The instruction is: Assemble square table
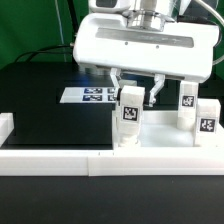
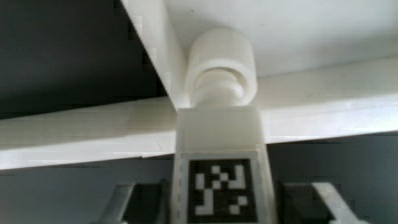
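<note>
- The gripper (image 1: pixel 133 97) is hanging over the white tabletop (image 1: pixel 145 45) in the exterior view; what the top is resting on is not clear from these pictures
- The 2 fingers are reaching down on either side of 1 upright leg (image 1: pixel 130 112), and in the wrist view the dark finger pads (image 2: pixel 139 200) are sitting at both flanks of the tagged leg (image 2: pixel 219 165); they are looking closed on it, so I am judging the gripper to be clamped on this leg
- The leg's long axis is running vertical, in line with the fingers, and its lower end is standing at or just above the white border rail (image 1: pixel 100 153) at the front of the table
- The wrist view is showing the leg's rounded tip (image 2: pixel 222 70) pointing away from the camera toward white crossing edges; whether it is touching them I cannot tell
- 2 more tagged legs (image 1: pixel 187 103) and (image 1: pixel 207 121) are standing upright, well apart from the gripper toward the exterior view's right
- The marker board (image 1: pixel 92 95) is lying flat behind the held leg
- The next move, I am judging, is turning on keeping this vertical leg aligned with 1 round corner socket of the top
</note>
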Robot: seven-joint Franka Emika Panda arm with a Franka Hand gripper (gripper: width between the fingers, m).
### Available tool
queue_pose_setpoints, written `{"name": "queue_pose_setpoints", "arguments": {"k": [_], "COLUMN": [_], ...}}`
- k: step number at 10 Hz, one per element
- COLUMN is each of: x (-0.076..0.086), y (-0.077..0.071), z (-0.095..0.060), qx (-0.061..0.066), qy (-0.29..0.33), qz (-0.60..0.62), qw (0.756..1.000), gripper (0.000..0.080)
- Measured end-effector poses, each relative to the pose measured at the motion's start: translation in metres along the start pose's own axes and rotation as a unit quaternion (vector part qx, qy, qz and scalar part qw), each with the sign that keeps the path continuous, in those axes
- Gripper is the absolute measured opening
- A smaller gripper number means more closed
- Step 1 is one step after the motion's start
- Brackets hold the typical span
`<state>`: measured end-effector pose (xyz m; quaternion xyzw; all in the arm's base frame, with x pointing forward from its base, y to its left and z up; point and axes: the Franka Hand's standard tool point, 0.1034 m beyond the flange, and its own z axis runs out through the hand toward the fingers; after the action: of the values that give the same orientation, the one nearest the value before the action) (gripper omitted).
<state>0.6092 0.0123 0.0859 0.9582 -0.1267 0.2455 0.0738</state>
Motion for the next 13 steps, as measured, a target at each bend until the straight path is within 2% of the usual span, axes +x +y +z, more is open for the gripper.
{"name": "queue_pose_setpoints", "arguments": {"k": [4,9,10,12,13], "x": [-0.0104,-0.0110,-0.0109,-0.0108,-0.0107], "y": [-0.0047,-0.0031,-0.0029,-0.0022,-0.0022], "z": [0.0071,0.0076,0.0076,0.0076,0.0076], "qx": [-0.002,-0.003,-0.003,-0.003,-0.003], "qy": [-0.001,0.008,0.009,0.009,0.009], "qz": [0.007,0.006,0.006,0.006,0.005], "qw": [1.000,1.000,1.000,1.000,1.000], "gripper": [0.0288,0.0288,0.0363,0.0617,0.0617]}}
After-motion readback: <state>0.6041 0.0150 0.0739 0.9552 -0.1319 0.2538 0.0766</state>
